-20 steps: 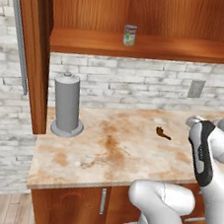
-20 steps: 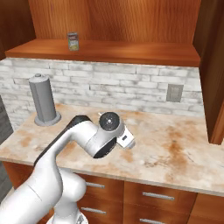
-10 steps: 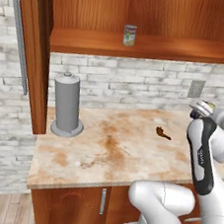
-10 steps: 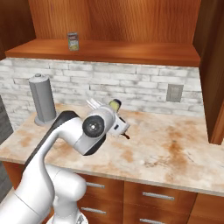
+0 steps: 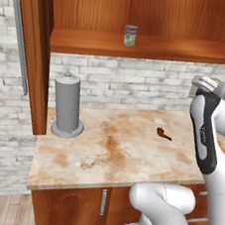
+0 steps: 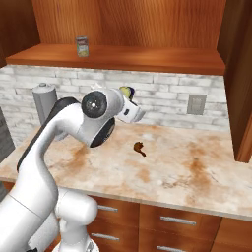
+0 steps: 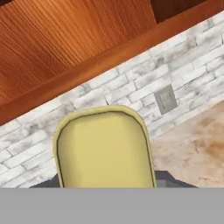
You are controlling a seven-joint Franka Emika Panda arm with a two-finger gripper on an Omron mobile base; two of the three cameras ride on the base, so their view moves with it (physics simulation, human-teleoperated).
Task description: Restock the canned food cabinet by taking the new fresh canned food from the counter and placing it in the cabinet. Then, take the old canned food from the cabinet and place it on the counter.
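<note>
My gripper (image 6: pixel 129 94) is shut on the new fresh canned food (image 6: pixel 126 90), held in the air above the counter (image 6: pixel 197 170) and below the cabinet shelf (image 6: pixel 147 56). The can's yellow top (image 7: pixel 104 148) sits large in the middle of the hand view, pointing at the brick wall under the shelf. From the left base view the gripper (image 5: pixel 206 85) is at the right, level with the wall bricks. The old canned food (image 5: pixel 130 35), silver with a green-and-white label, stands upright on the cabinet shelf (image 5: pixel 157 46); the right base view has this can (image 6: pixel 82 47) at the shelf's left.
A tall grey cylinder (image 5: pixel 68 106) on a round base stands at the counter's left (image 6: pixel 43 101). A small dark brown blotch (image 5: pixel 163 134) marks the counter (image 5: pixel 114 154). The open cabinet door (image 5: pixel 35 50) with its long handle (image 5: pixel 18 38) hangs at left. A wall outlet (image 6: pixel 196 104) is behind.
The arm has lifted the blue-and-yellow can from just above the counter up to the height of the brick wall, below the shelf. The can on the shelf has not moved.
</note>
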